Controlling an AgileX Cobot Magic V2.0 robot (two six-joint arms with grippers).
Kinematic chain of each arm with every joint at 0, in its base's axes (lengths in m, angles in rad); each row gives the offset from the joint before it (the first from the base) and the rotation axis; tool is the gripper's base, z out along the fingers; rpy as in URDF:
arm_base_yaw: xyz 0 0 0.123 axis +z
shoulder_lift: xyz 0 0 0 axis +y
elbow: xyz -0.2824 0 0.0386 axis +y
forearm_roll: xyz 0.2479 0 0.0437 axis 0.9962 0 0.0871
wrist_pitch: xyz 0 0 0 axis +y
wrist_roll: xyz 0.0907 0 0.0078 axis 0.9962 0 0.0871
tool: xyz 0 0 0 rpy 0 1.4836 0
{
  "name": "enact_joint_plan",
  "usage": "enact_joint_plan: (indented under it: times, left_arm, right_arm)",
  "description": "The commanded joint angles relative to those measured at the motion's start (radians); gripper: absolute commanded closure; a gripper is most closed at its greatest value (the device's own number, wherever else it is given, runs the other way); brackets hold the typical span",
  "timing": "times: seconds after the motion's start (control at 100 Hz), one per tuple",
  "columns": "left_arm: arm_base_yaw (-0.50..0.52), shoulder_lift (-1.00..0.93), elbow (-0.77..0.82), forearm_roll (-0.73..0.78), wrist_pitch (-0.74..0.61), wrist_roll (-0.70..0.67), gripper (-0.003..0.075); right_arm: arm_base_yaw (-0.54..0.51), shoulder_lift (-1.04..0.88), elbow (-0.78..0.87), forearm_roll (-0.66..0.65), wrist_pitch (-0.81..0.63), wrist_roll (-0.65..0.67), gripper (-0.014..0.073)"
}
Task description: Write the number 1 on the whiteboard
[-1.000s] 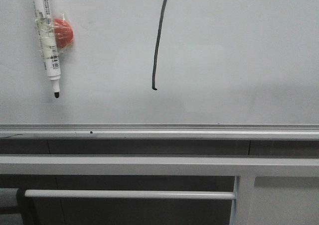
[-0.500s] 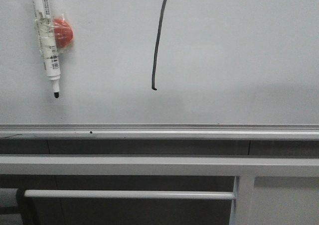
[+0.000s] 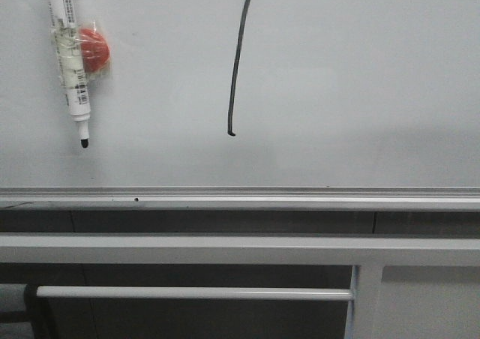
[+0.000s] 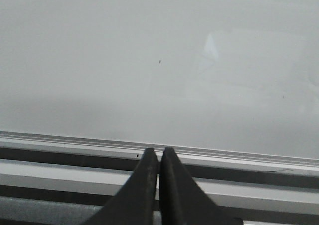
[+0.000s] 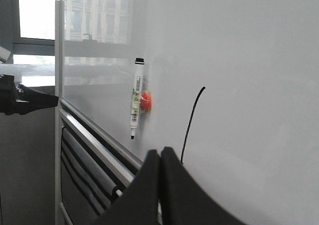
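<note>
- One black stroke, the number 1 (image 3: 235, 61), stands on the whiteboard (image 3: 360, 84) in our front view; it runs almost vertical, bends a little, and ends in a tiny hook at its lower end, well above the silver bottom rail (image 3: 240, 198).
- Its upper end goes out of the front view, but the right wrist view shows the whole stroke (image 5: 192, 125) on the board (image 5: 249, 60).
- To the left of the stroke, well apart from it, a white marker pen (image 3: 69, 61) hangs on the board with its black tip down; it is held with clear tape against a red round magnet (image 3: 95, 49).
- The right wrist view shows the same pen (image 5: 135, 105) and magnet (image 5: 145, 102) beside the stroke.
- Our left gripper (image 4: 159, 158) is clenched: the two dark fingers (image 4: 144, 185) touch each other and hold nothing. It points at the bottom rail (image 4: 224, 158) of the board.
- Our right gripper (image 5: 160, 158) is also pressed closed, finger against finger, with nothing between; its tips appear just left of the lower end of the stroke.
- Below the rail we see white metal frame bars (image 3: 225, 249).
</note>
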Motion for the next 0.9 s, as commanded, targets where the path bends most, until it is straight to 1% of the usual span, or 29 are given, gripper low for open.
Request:
enact_joint_plan:
  times: [0.0,0.16,0.89]
  left_arm:
    - [-0.018,-0.024,0.005,-0.014,-0.054,0.037,0.0741]
    - [-0.016,-0.024,0.005,-0.018,0.025,0.044,0.0741]
    - [-0.016,-0.024,0.005,-0.02,0.022,0.046,0.0741]
  right_arm:
    - [-0.004,-0.004,-0.025,0.001,-0.052,-0.008,0.0657]
    - [-0.004,-0.004,-0.025,0.001,-0.052,-0.008,0.0657]
    - [-0.004,-0.004,-0.025,0.001,-0.052,-0.008,0.0657]
